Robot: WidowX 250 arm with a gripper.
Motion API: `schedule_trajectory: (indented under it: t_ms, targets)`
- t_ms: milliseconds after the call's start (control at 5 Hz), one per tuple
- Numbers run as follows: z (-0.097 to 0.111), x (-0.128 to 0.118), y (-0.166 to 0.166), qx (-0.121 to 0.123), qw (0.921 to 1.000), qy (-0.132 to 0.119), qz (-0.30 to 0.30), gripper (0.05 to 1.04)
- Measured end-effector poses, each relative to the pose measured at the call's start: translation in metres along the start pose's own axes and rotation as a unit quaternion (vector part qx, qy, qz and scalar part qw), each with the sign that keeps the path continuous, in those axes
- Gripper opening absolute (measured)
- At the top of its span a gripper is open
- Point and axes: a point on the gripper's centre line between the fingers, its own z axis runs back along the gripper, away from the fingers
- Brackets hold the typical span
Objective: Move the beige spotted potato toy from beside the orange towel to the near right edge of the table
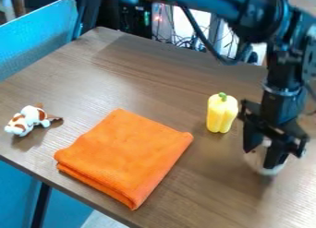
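Observation:
At the right side of the table, the black gripper [262,155] hangs low, right at a whitish, partly see-through object [256,161]. The gripper hides much of that object, and its exact shape is unclear. Just left of the gripper and farther back, a yellow bell pepper [221,114] with a green stem stands upright. A folded orange cloth [126,155] lies flat near the middle front. Toward the left edge lies a small white and brown toy animal [29,120], well apart from the cloth.
The brown wooden table [148,68] has its front edge running from the left down to the bottom. A blue chair back [40,42] stands beyond its left edge. Cables and equipment are behind the table, below the arm.

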Motion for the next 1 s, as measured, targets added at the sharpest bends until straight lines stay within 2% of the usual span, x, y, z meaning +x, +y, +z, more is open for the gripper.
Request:
schedule_trajectory:
  t_ms: [200, 400, 600, 800, 1000]
  targets:
    - [0.026, -0.011, -0.016, 0.009, 0.9993, -0.025, -0.026, 0.595]
    - [0.030, -0.032, -0.035, 0.014, 0.9983, -0.013, -0.054, 0.595]
    - [0.018, -0.055, -0.042, 0.008, 0.9970, 0.017, -0.075, 0.595]
    - [0.007, -0.071, -0.065, 0.009, 0.9911, 0.048, -0.124, 0.595]
    - [-0.013, -0.078, -0.071, -0.003, 0.9877, 0.074, -0.138, 0.595]
